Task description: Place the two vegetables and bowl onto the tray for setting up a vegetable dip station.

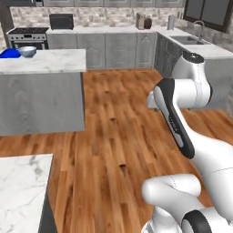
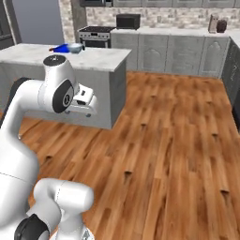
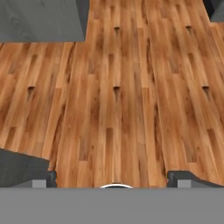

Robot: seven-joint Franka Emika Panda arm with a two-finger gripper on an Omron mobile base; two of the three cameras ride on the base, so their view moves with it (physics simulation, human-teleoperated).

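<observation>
The blue tray (image 1: 8,53) lies near the back edge of the marble island, and it shows again as a blue sliver (image 2: 59,48) in the right base view. The pale bowl (image 1: 27,51) stands on the island just right of the tray, small and far off (image 2: 75,47). The two vegetables are not clearly in view. My gripper (image 3: 113,179) hangs over bare wood floor, well short of the island, open with nothing between its dark fingertips (image 3: 44,178). The white hand (image 2: 83,102) sits in front of the island's grey side.
The island (image 1: 45,62) has grey side panels down to the floor. A second marble counter corner (image 1: 22,191) is at the lower left. Stove (image 1: 27,36) and microwave line the back wall, and the sink is along the right wall. Wood floor (image 1: 118,136) lies between.
</observation>
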